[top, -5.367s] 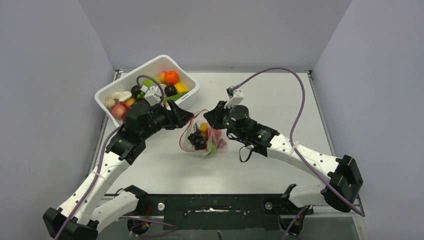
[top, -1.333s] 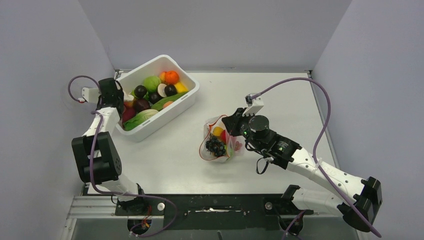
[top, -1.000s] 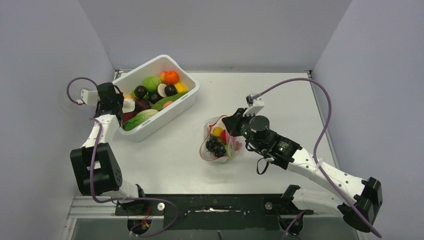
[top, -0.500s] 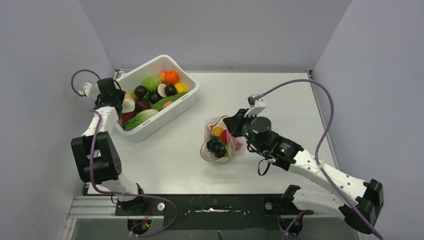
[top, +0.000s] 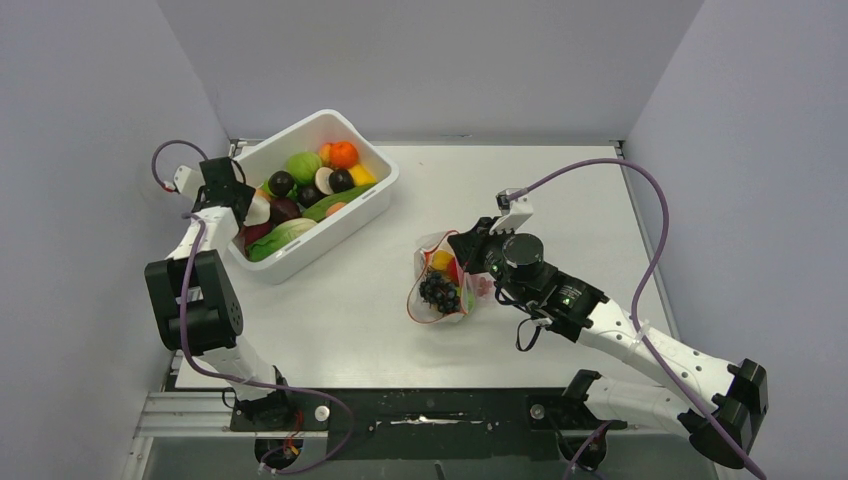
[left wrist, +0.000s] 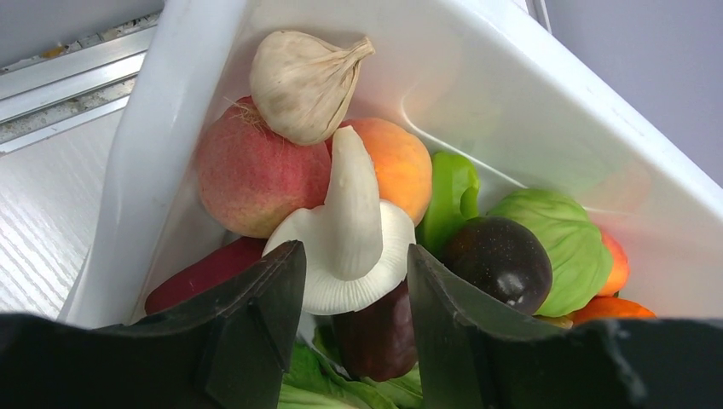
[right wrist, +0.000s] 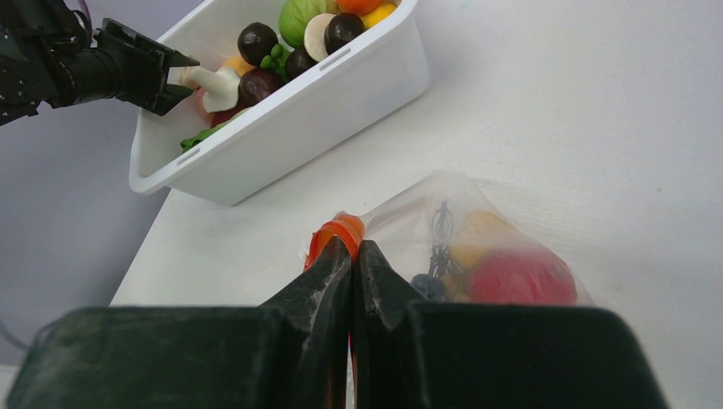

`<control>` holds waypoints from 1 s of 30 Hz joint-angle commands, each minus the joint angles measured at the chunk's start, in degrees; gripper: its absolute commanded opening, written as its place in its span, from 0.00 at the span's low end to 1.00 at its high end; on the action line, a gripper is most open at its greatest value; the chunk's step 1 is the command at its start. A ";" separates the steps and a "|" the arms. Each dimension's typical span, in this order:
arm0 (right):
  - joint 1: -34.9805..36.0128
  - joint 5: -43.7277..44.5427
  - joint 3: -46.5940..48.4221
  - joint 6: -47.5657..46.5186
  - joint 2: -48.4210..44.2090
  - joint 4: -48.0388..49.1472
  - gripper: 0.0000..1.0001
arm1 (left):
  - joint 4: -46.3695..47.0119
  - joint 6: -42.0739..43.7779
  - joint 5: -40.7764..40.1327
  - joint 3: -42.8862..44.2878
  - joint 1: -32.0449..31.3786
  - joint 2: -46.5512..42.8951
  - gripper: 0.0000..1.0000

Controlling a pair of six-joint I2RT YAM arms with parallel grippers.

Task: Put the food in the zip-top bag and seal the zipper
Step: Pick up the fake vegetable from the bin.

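The clear zip-top bag (top: 440,292) lies mid-table holding black grapes (top: 437,290), a yellow piece and a red piece; it also shows in the right wrist view (right wrist: 477,230). My right gripper (top: 464,247) (right wrist: 351,244) is shut on the red-orange zipper (right wrist: 341,228) at the bag's mouth, which stands open as a loop. My left gripper (top: 244,204) (left wrist: 349,253) is open inside the left end of the white bin (top: 350,215). Its fingers flank the cap of a white mushroom (left wrist: 354,196) (top: 258,208); I cannot tell if they touch it.
The bin (left wrist: 529,94) holds garlic (left wrist: 303,81), a red apple (left wrist: 256,175), a peach (left wrist: 401,162), a green pepper, dark plums (left wrist: 499,256), lettuce (left wrist: 558,243) and an orange (top: 343,154). Grey walls close in on the left, back and right. The left arm's elbow (top: 195,300) stands at the table's left edge.
Since the oldest frame my left arm has left the bag for the bin's left end. Over the last second it edged towards the mushroom. My right gripper has kept hold of the zipper and shifted slightly right.
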 commanded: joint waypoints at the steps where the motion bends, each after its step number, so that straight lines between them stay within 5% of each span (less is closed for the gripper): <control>1: -0.44 1.51 0.97 -0.12 -1.18 4.88 0.00 | 1.11 1.44 -1.68 3.31 0.30 1.63 0.47; 8: -0.44 1.44 1.07 -0.03 -1.23 4.67 0.00 | 4.46 1.04 -0.83 2.09 0.29 2.73 0.46; 16: -0.40 1.66 0.89 0.31 -1.50 4.29 0.00 | 6.08 1.30 -0.10 1.13 0.19 2.10 0.17; 30: -0.41 0.88 0.67 1.22 -0.80 4.97 0.00 | 8.43 3.42 0.35 -5.22 0.06 -6.90 0.16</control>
